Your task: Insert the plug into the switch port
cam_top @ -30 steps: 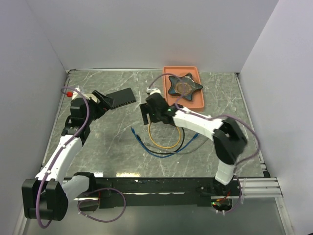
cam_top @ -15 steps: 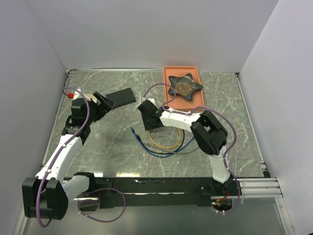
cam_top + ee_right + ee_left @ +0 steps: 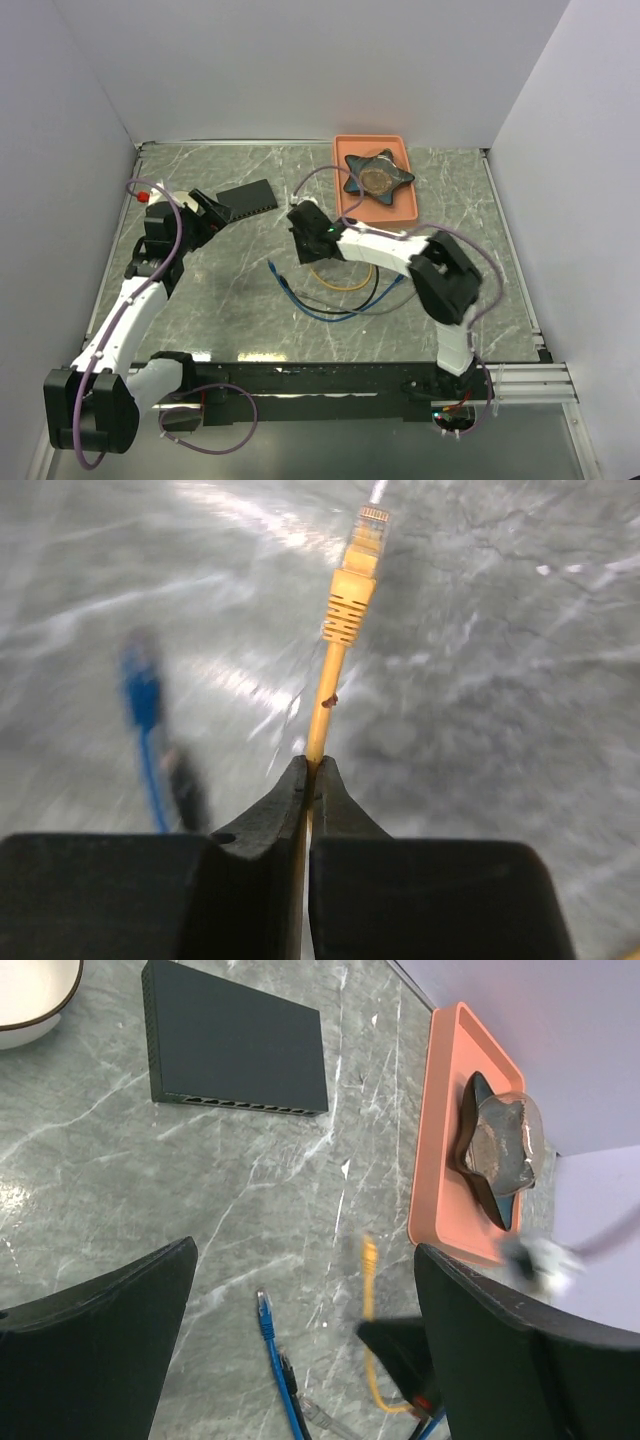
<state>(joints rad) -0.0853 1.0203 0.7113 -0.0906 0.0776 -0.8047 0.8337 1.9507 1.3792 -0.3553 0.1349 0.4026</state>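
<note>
The yellow plug (image 3: 355,575) juts out ahead of my right gripper (image 3: 310,770), which is shut on the yellow cable just behind the plug. In the top view that gripper (image 3: 304,228) sits mid-table, right of the flat black switch (image 3: 247,198). The switch's row of ports (image 3: 240,1106) runs along its near long edge in the left wrist view. The yellow plug (image 3: 369,1252) shows there too, blurred and apart from the ports. My left gripper (image 3: 305,1255) is open and holds nothing; in the top view it (image 3: 214,210) hovers by the switch's left end.
An orange tray (image 3: 400,206) at the back holds a dark star-shaped object (image 3: 377,176). Loose blue and black cables (image 3: 330,310) lie looped on the marble near the right arm, a blue plug (image 3: 264,1310) among them. A white bowl (image 3: 30,1000) stands left of the switch.
My right gripper went from open to shut, clamping the yellow cable, and its arm shifted over the cable loop. The left arm has stayed still and open.
</note>
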